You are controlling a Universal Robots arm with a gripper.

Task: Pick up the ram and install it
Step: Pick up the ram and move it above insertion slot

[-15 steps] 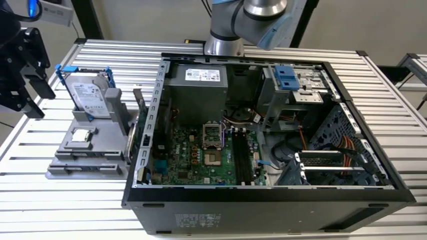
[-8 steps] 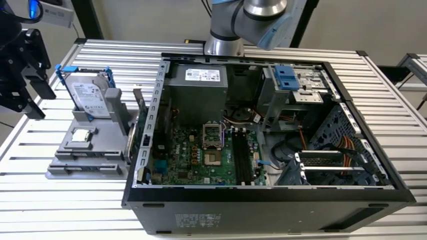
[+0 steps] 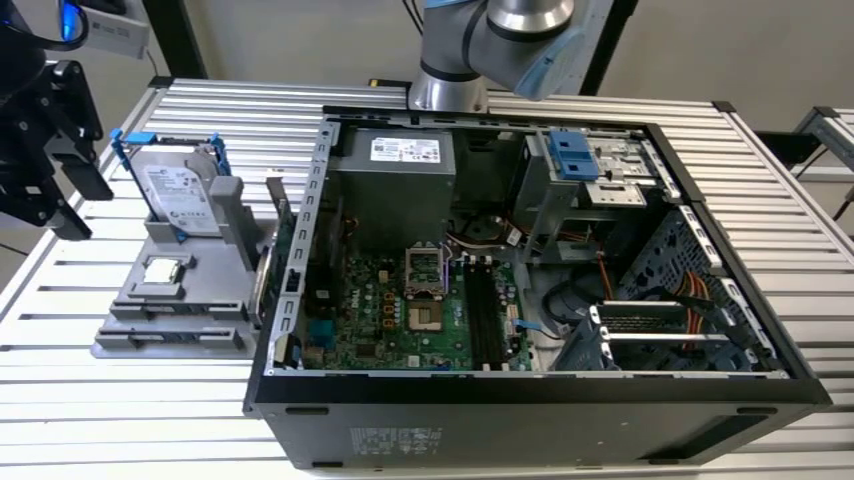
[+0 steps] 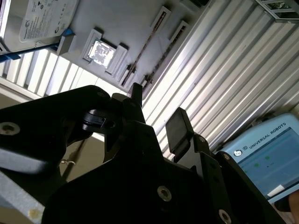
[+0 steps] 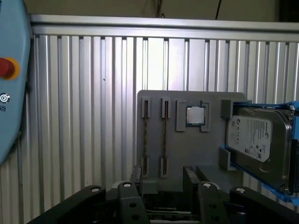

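On the slatted table (image 3: 120,420) the task is judged barely begun: the ram (image 5: 145,136) apparently sits edge-on in the grey holder (image 5: 205,149), the board slots (image 3: 481,315) look empty, and the gripper (image 5: 162,177) hangs nearby, spread and holding nothing.

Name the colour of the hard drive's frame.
Blue frame, best seen in the exterior view.
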